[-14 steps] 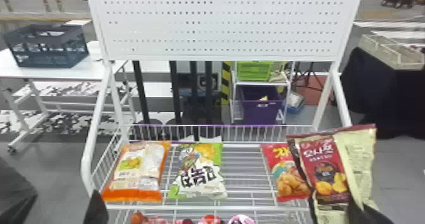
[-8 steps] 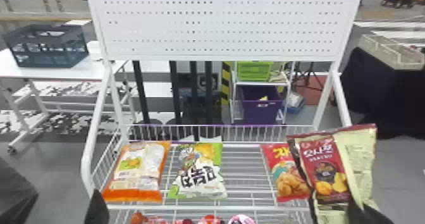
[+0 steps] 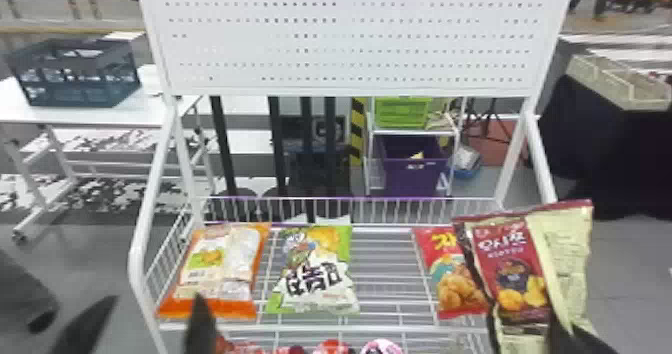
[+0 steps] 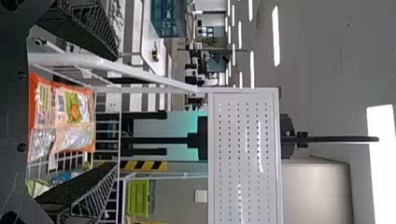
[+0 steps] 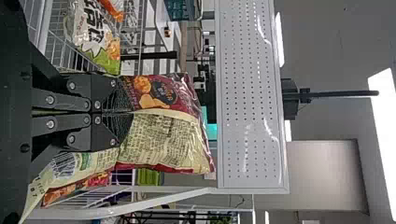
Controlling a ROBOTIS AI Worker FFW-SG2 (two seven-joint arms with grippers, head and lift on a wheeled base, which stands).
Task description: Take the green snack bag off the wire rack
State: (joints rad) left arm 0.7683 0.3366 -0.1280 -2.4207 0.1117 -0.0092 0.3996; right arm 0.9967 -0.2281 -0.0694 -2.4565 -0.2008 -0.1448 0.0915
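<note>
The green snack bag lies on the wire rack, right of an orange bag; the right wrist view also has the green snack bag. My left gripper is at the rack's front left corner, short of the orange bag and left of the green one. In its wrist view the left gripper holds its two fingers wide apart, nothing between them. At the rack's right, my right gripper is closed on a maroon and cream bag, as the right gripper confirms from its wrist.
An orange bag fills the rack's left part. A red snack bag lies on the right, partly behind the maroon one. Red packages sit lower at the front. White side rails and a perforated board frame the rack.
The left gripper has shifted rightward to the rack's front left corner, its fingers still apart. The right gripper and its bag have kept still, and the bags on the rack lie as before.
</note>
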